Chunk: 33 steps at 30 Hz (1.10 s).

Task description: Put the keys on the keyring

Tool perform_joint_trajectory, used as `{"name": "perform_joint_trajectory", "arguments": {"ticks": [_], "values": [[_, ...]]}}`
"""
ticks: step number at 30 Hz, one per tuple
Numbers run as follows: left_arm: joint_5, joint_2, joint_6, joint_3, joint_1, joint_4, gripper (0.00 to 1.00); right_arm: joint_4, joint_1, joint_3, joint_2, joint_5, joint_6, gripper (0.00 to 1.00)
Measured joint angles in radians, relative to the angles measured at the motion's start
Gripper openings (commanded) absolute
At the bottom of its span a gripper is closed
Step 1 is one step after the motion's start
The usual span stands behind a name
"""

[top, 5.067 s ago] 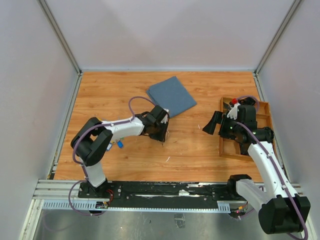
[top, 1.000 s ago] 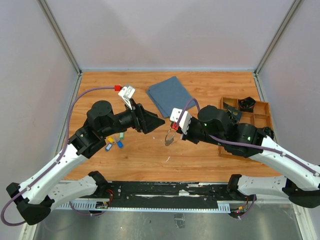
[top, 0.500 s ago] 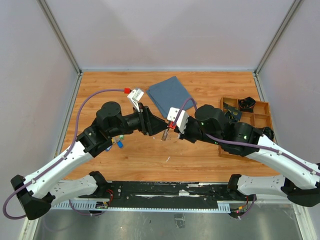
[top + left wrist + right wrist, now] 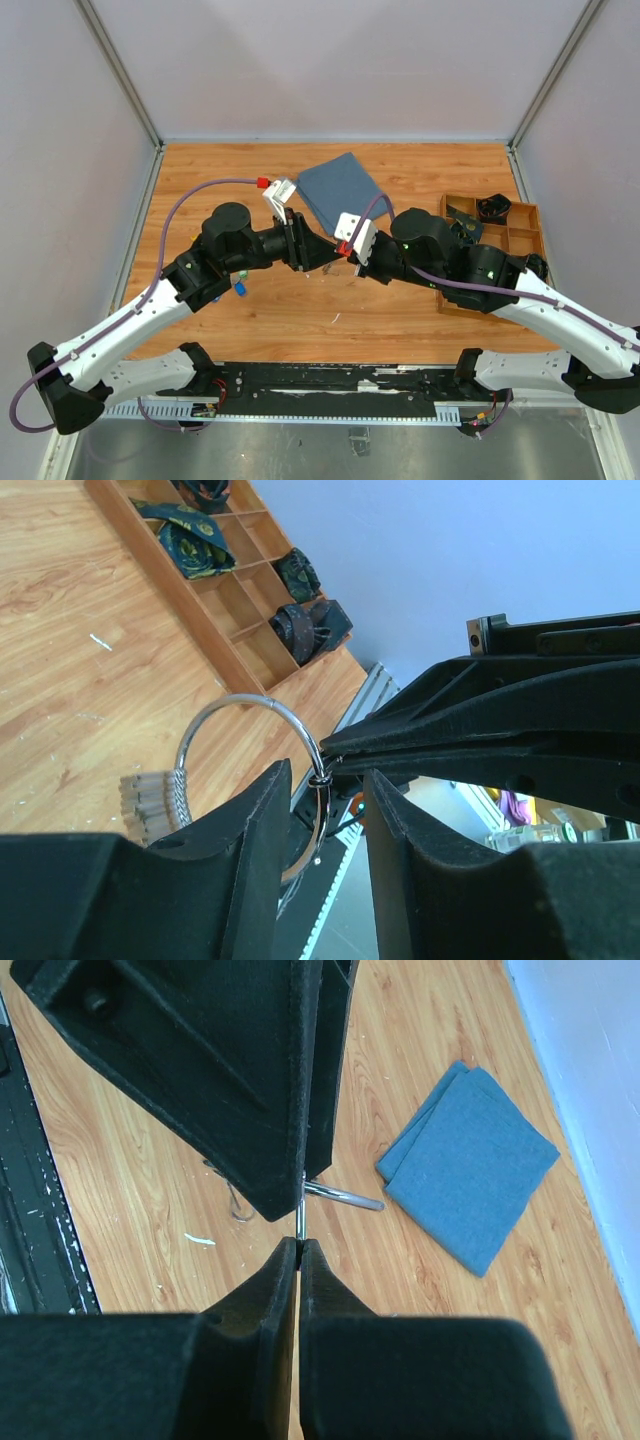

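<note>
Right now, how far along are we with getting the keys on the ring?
Done: the right gripper is shut on the keyring, holding it out to the other arm. In hand: the left gripper has a finger either side of the ring wire, jaws not closed on it. Left: the keys lie on the table by the left arm; none shows on the ring.

Wooden table (image 4: 400,300) bears blue cloth (image 4: 343,190), compartment tray (image 4: 524,238), tagged keys (image 4: 240,288).

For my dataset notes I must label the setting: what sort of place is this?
Probably a robotics lab cell: a wooden tabletop closed in by plain pale walls, two arms bolted to a metal rail at its near edge.
</note>
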Motion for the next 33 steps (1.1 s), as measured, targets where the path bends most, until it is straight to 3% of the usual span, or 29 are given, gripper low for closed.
{"name": "perform_joint_trajectory", "arguments": {"ticks": [18, 21, 27, 33], "values": [[0.005, 0.021, -0.015, 0.0, 0.0, 0.012, 0.21, 0.024, 0.0, 0.0, 0.0, 0.0, 0.0, 0.01], [0.008, 0.021, -0.016, 0.0, 0.0, 0.015, 0.23, 0.024, 0.0, 0.0, 0.0, -0.002, 0.0, 0.01], [0.008, 0.022, -0.019, 0.0, 0.0, 0.018, 0.41, 0.024, 0.0, 0.0, 0.0, -0.014, -0.001, 0.01], [0.006, 0.027, -0.019, 0.0, -0.001, 0.022, 0.38, 0.024, 0.0, 0.0, -0.001, -0.017, -0.001, 0.01]]}}
